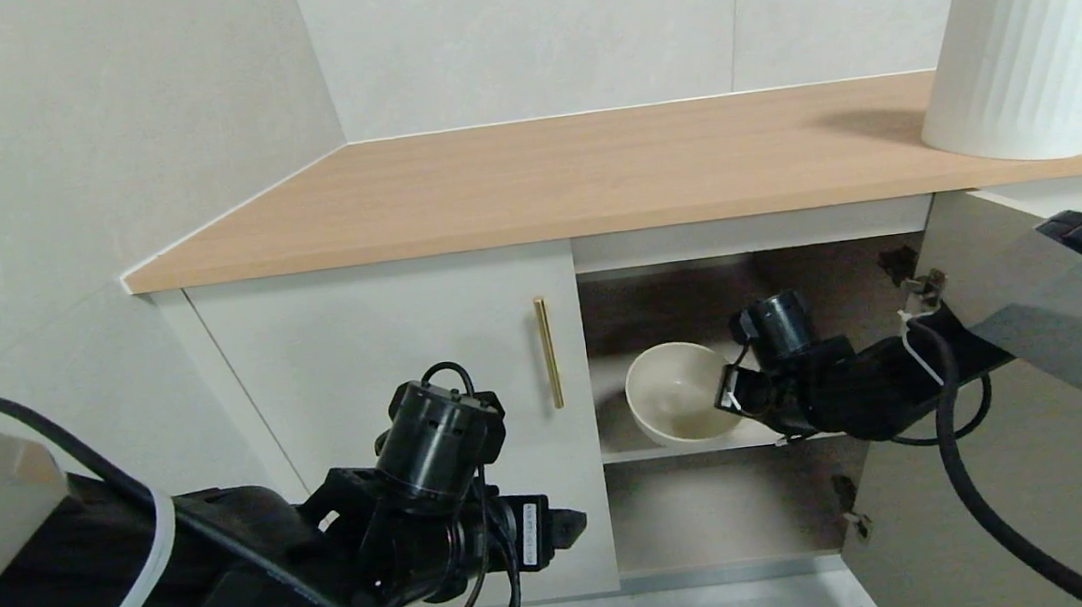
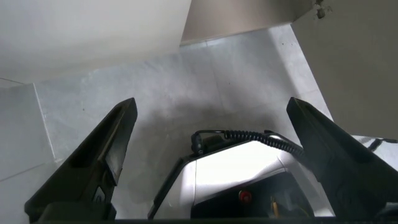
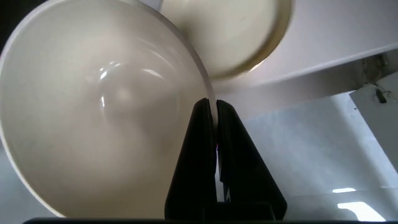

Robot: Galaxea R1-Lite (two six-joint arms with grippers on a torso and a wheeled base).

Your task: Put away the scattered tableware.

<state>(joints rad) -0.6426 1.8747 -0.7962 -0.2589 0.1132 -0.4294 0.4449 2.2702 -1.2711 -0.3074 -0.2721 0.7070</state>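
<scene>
- The head view looks forward and down, from near, at the counter [image 1: 588, 173] and the open cabinet [image 1: 723, 506].
- The left wrist view faces down at the floor [image 2: 236, 81].
- The right wrist view sits close to the bowl [image 3: 106, 118] (the head view shares it, farther off).

No legible text; print on the white label [image 1: 528, 536] of the left gripper [image 2: 211, 106] too small.

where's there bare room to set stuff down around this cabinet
Countertop: bare from the left wall corner to the white ribbed container. Cabinet bottom, under the shelf: looks bare. Crowded: the shelf, where the right tool holds the bowl by its rim near another dish.
</scene>
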